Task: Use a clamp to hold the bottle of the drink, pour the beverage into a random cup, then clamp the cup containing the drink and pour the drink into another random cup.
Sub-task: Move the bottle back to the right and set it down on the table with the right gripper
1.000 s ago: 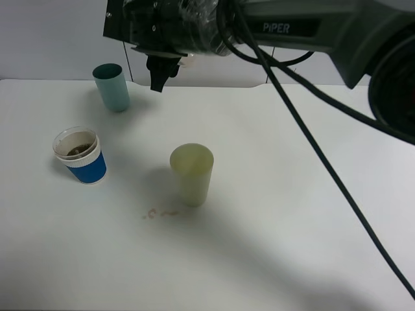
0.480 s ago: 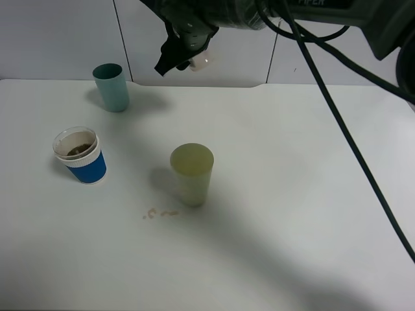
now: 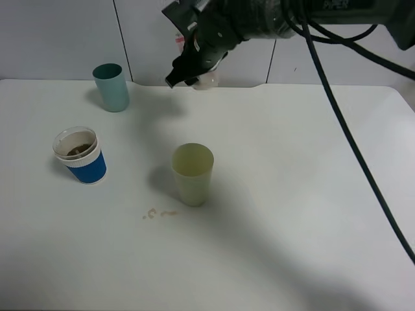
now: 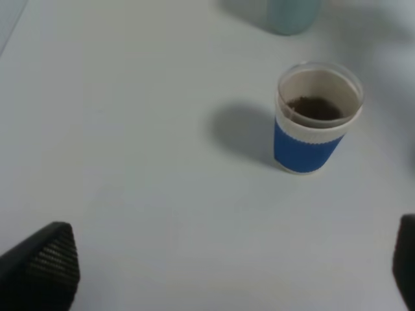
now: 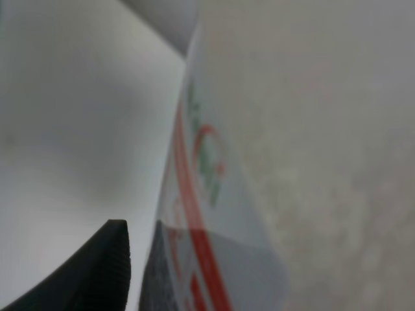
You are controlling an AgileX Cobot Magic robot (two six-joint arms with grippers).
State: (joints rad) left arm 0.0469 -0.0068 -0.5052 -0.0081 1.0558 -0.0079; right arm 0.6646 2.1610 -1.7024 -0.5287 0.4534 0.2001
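Observation:
My right gripper [image 3: 188, 65] hangs high over the table's back edge, shut on a clear drink bottle [image 3: 206, 79] with a red label, held tilted. In the right wrist view the bottle [image 5: 214, 194] fills the frame beside one black finger [image 5: 97, 272]. A yellow-green cup [image 3: 192, 173] stands mid-table, in front of and below the bottle. A blue-sleeved paper cup [image 3: 80, 155] holding brown drink stands at the left. A teal cup [image 3: 111, 87] stands at the back left. My left gripper [image 4: 220, 272] is open and empty, with the blue-sleeved cup [image 4: 311, 123] ahead of it.
Small brown spill spots [image 3: 159, 213] lie on the white table [image 3: 292, 214] just left of the yellow-green cup's base. The teal cup [image 4: 288, 16] shows at the edge of the left wrist view. Black cables [image 3: 350, 142] hang across the right side.
My right arm has swung down and to the right with the bottle, from near the teal cup toward the back middle. The cups have not moved.

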